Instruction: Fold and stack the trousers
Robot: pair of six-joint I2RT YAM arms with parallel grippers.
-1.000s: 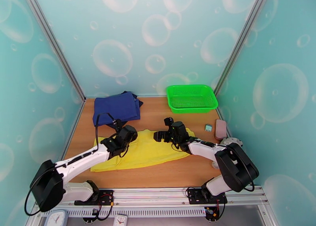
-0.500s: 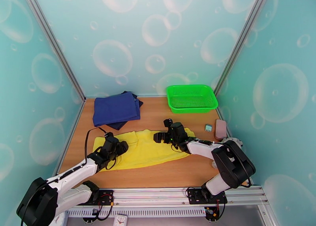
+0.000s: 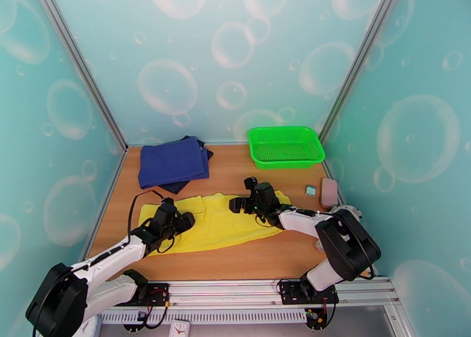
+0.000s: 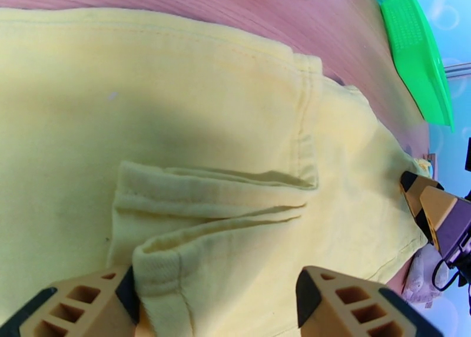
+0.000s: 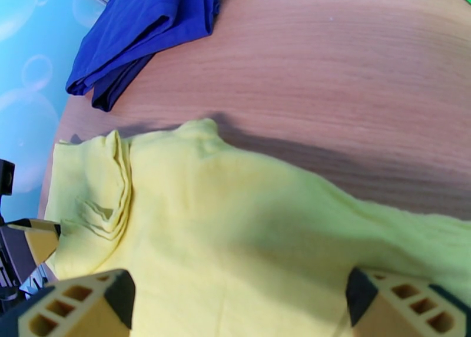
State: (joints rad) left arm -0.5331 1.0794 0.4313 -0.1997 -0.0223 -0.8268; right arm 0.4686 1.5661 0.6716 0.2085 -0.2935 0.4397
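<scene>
The trousers (image 3: pixel 218 226) lie spread at the middle of the bench (image 3: pixel 247 261). The left fingers (image 4: pixel 82 306) stand open astride a folded hem (image 4: pixel 159 261), holding nothing; the right fingers (image 5: pixel 76 306) are wide open and empty.

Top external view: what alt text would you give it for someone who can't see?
Bright yellow cloth trousers lie spread on a wooden table, with the left gripper and right gripper of two white-and-black robot arms open low over them. Behind sit folded navy blue cloth garments on the left and a green plastic mesh basket on the right.
</scene>
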